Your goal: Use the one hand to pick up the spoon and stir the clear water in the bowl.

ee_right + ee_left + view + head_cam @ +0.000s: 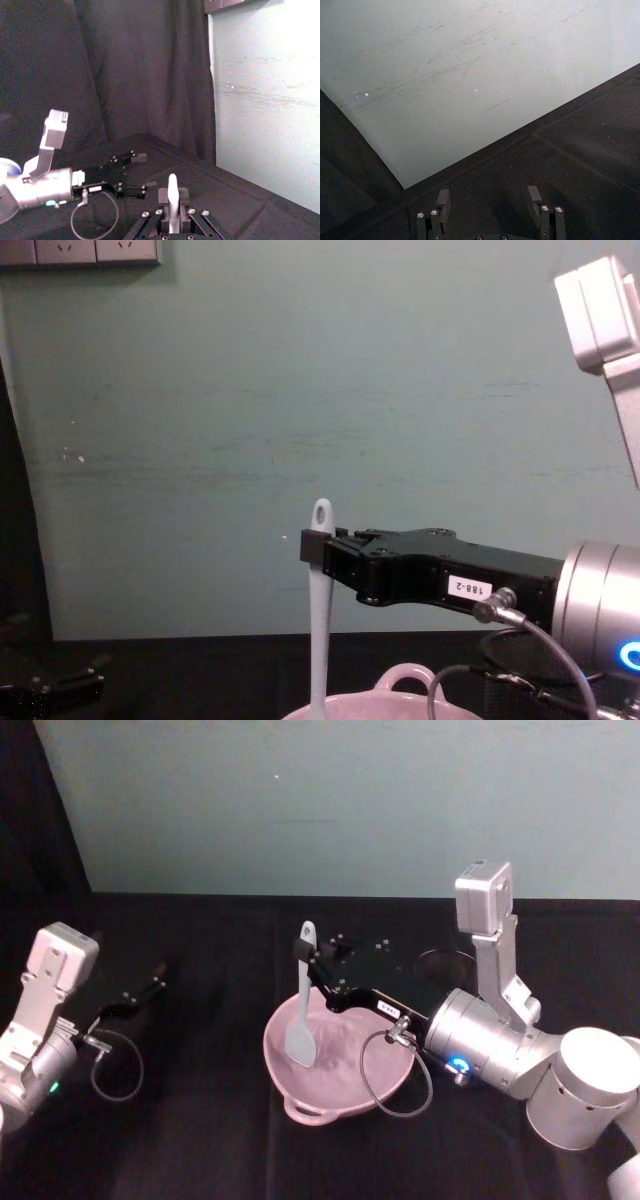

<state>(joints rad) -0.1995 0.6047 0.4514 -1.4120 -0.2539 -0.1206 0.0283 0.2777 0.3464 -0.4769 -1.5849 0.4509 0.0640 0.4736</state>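
The right gripper (312,957) reaches level across the pink bowl (283,1092), fingers pinching the white spoon (302,1012) below its handle hole. The spoon hangs upright, its head inside the bowl. Water is hard to make out. The left gripper (150,988) is parked well to the left, fingers spread.

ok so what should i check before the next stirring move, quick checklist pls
1. Spoon gripped: ok, the right gripper has its fingers shut on the handle just below the hole.
2. Spoon upright: ok, near vertical in the chest view.
3. Spoon head inside the bowl: ok, it sits within the rim.
4. Water in the bowl, head submerged: cannot tell.
5. Right wrist cable clear of the bowl: cannot tell, its loop overlaps the rim in the head view.
6. Left gripper out of the way: ok, open, far left of the bowl.
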